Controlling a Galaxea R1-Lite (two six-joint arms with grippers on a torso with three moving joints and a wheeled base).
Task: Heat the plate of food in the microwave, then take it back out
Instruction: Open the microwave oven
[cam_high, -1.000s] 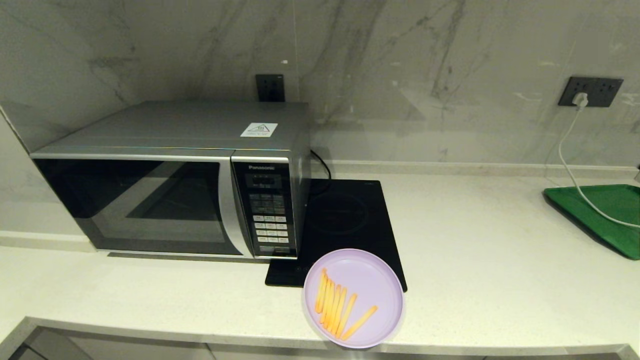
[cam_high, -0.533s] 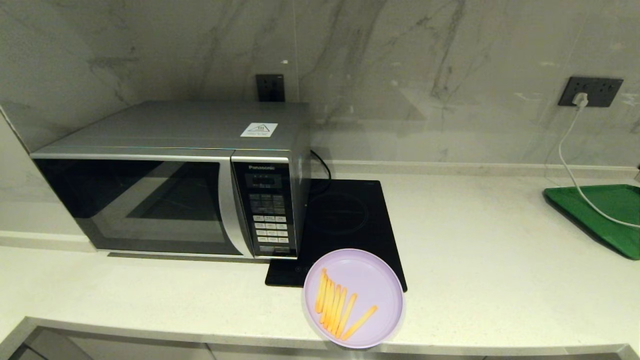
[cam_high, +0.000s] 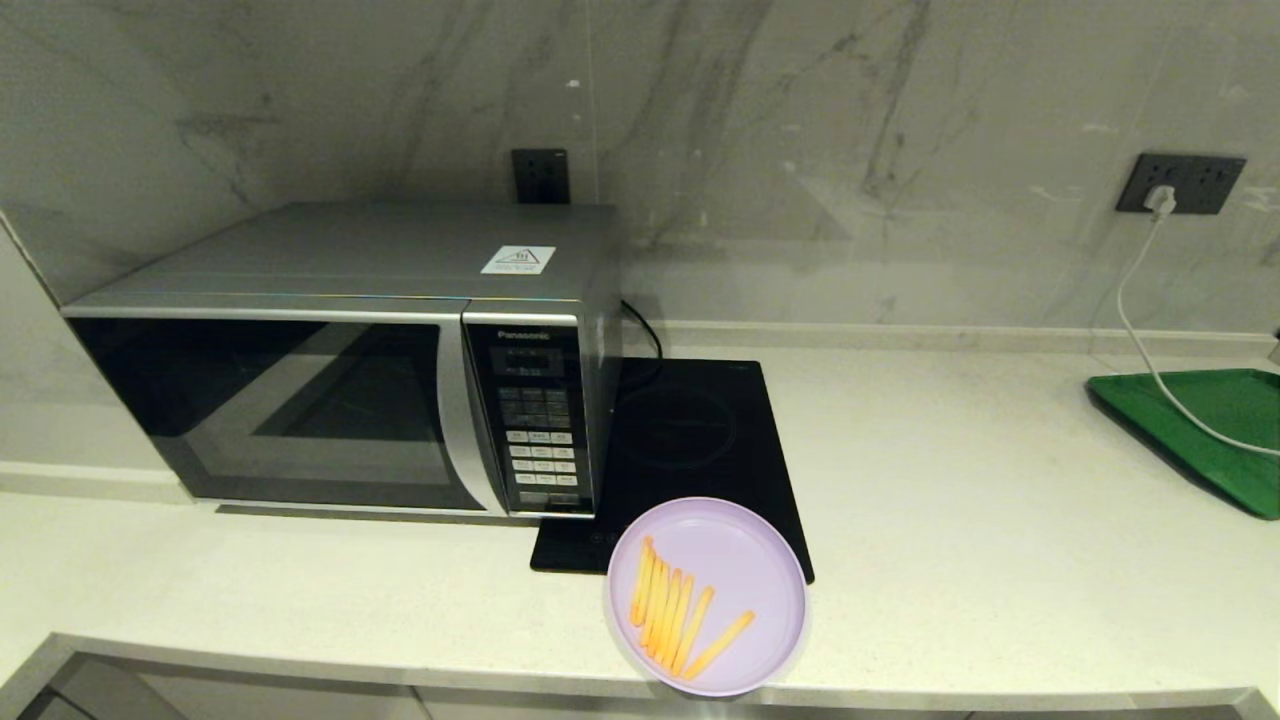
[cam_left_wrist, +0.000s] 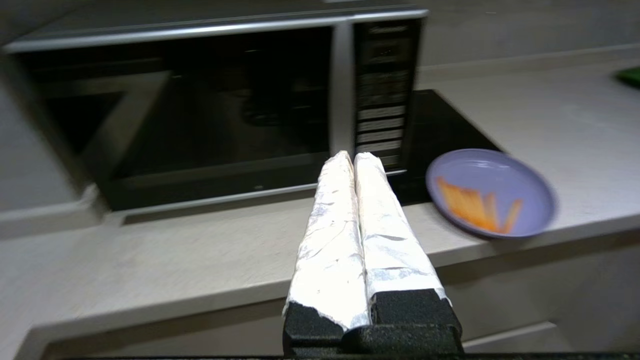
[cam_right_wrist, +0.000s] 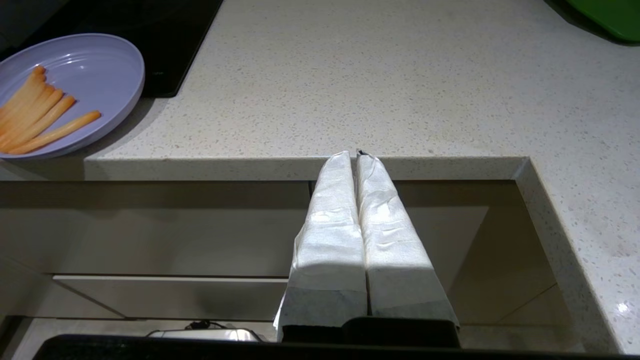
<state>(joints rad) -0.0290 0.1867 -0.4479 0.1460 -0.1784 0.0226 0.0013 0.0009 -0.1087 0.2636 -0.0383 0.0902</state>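
The silver-grey Panasonic microwave (cam_high: 340, 355) stands at the left of the counter with its dark glass door shut. The lilac plate of fries (cam_high: 707, 596) rests at the counter's front edge, partly on the black hob, just right of the keypad. Neither arm shows in the head view. In its wrist view my left gripper (cam_left_wrist: 354, 156) is shut and empty, held off the counter's front edge and pointing at the microwave (cam_left_wrist: 210, 110), with the plate (cam_left_wrist: 491, 193) to its right. My right gripper (cam_right_wrist: 351, 154) is shut and empty, held just out past the counter's front edge, right of the plate (cam_right_wrist: 75, 85).
A flat black induction hob (cam_high: 690, 450) lies right of the microwave. A green tray (cam_high: 1215, 430) sits at the far right with a white cable (cam_high: 1140, 330) running over it from a wall socket. Cabinet fronts (cam_right_wrist: 150, 230) lie below the counter edge.
None in the head view; the microwave and the plate stay where they were.
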